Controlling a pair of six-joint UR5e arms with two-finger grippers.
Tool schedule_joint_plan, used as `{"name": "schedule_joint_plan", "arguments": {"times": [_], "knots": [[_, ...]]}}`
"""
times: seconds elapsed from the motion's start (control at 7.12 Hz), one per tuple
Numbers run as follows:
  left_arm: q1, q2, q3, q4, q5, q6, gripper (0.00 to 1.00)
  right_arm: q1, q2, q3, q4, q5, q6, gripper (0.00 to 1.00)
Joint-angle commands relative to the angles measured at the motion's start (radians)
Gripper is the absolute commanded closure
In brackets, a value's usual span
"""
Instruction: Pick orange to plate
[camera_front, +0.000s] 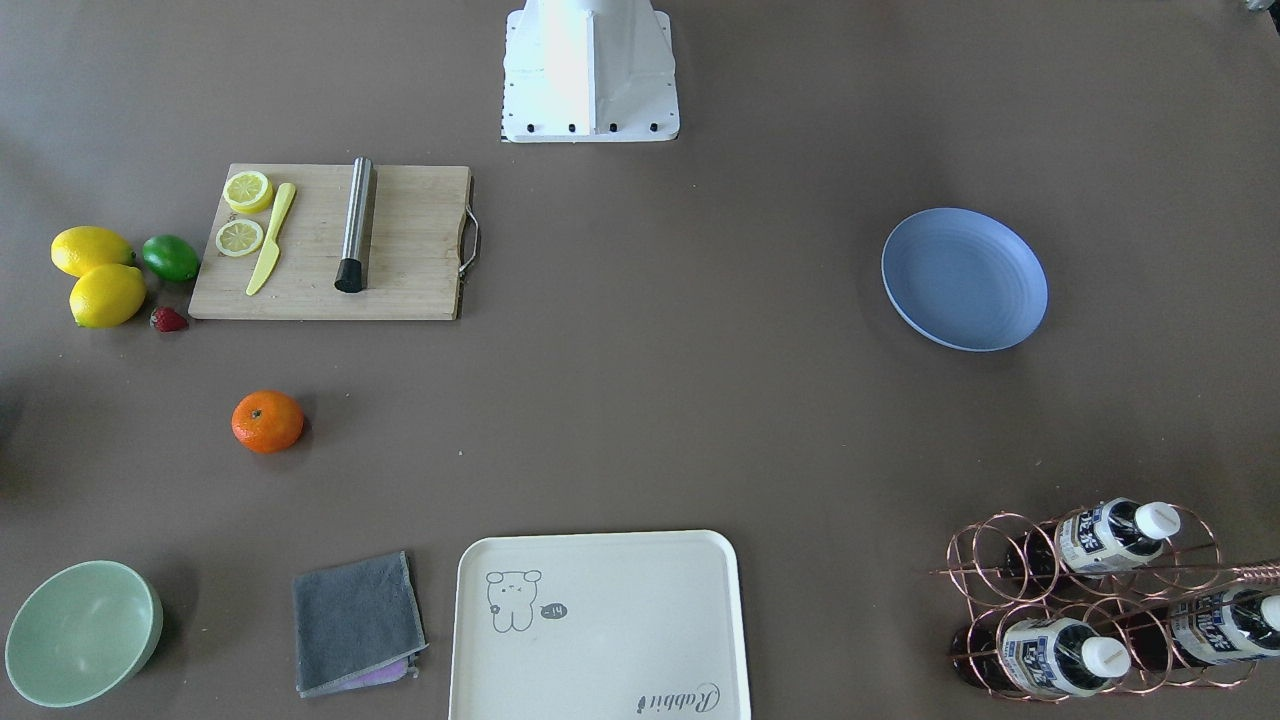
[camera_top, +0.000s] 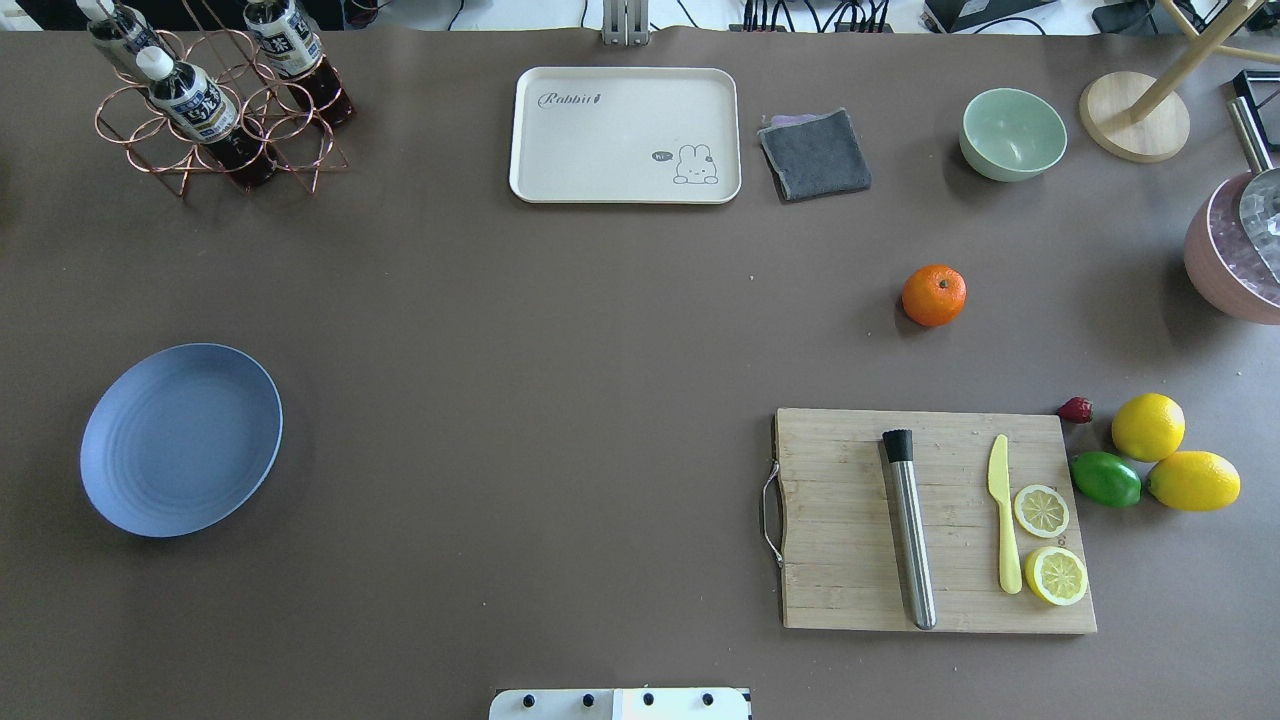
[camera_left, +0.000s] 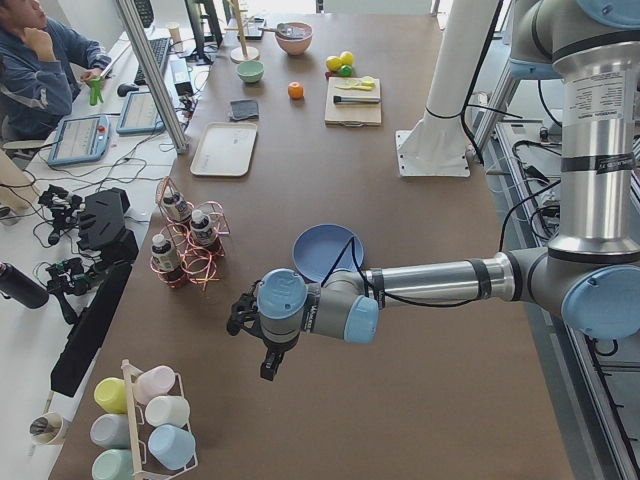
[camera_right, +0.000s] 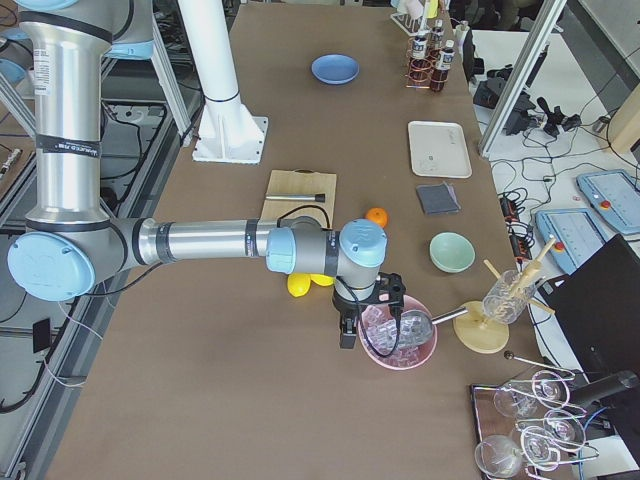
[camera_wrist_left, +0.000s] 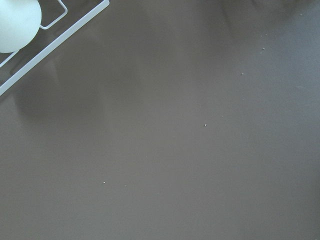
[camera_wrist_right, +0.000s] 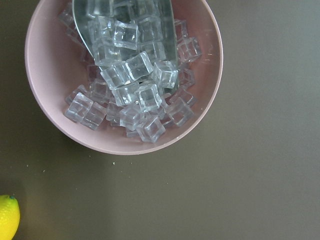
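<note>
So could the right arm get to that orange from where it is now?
Probably yes. The orange sits alone on bare table, with nothing against it, and the right arm hangs nearby above the ice bowl.

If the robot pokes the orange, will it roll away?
Probably: the orange is round and sits alone on the flat table, with nothing beside it to stop it. Its skin looks dull, not glossy, so it likely won't slip much. The plate is shallow, so it might wobble there too.

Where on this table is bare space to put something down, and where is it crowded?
The widest bare stretch is the middle, bordered by the plate, the tray and the cutting board. Crowded: beside the board, where the lemons, the lime and the strawberry cluster.
</note>
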Motion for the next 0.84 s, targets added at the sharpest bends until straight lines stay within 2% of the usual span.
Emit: {"name": "schedule_joint_plan", "arguments": {"times": [0.0,0.42,0.56,0.7], "knots": [[-0.001,-0.02,-0.003,-0.002,0.002,-0.002,0.01,-0.001,0.002,0.0,0.0,0.004,-0.001,0.0],[-0.004,-0.023,-0.003,-0.031,0.002,-0.005,0.01,-0.001,0.002,0.008,0.002,0.025,-0.001,0.0],[-0.004,-0.023,0.008,-0.098,0.008,-0.008,0.01,-0.003,0.002,0.008,0.0,0.025,-0.001,0.0],[-0.002,-0.035,0.008,-0.157,0.057,-0.01,0.01,-0.003,0.002,0.008,0.0,0.025,-0.001,0.0]]}}
